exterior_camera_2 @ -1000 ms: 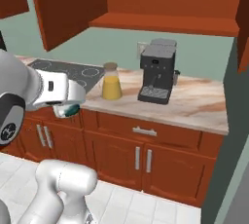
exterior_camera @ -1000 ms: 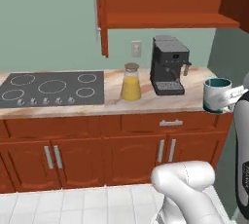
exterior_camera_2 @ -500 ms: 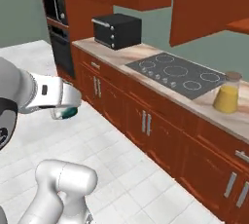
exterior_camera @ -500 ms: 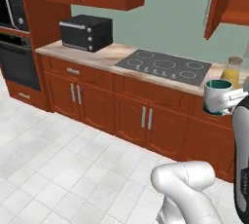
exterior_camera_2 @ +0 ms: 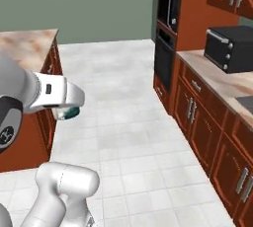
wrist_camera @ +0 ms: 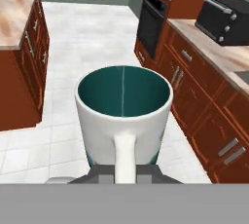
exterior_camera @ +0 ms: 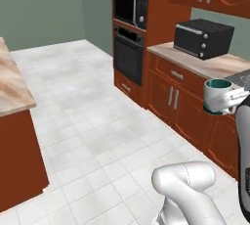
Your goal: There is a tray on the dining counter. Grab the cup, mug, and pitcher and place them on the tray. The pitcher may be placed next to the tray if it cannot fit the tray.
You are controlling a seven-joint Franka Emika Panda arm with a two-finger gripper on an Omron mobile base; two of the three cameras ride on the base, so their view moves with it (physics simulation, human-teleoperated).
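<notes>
My gripper (wrist_camera: 125, 170) is shut on the white loop handle of the mug (wrist_camera: 124, 116), a white mug with a dark teal inside, held upright. In the left base view the mug (exterior_camera: 217, 96) hangs in the air at the right with the gripper (exterior_camera: 234, 100) beside it. From the right base view the mug's (exterior_camera_2: 72, 114) teal underside peeks out below the hand (exterior_camera_2: 66, 100). The dining counter (exterior_camera: 12, 84) with its marbled beige top stands at the left, and its corner (wrist_camera: 17, 4) is ahead to the left. The tray, cup and pitcher are out of view.
A black toaster oven (exterior_camera: 202, 38) sits on the wall counter above red-brown cabinets (exterior_camera: 171, 97). A tall unit holds a built-in oven (exterior_camera: 128, 55) and a microwave (exterior_camera: 131, 3). White tiled floor (exterior_camera: 97, 131) runs between the two counters.
The whole picture has swung left as the base turned. The coffee machine and pitcher have left the views. The oven wall and dining counter have come in. The mug stays in the gripper.
</notes>
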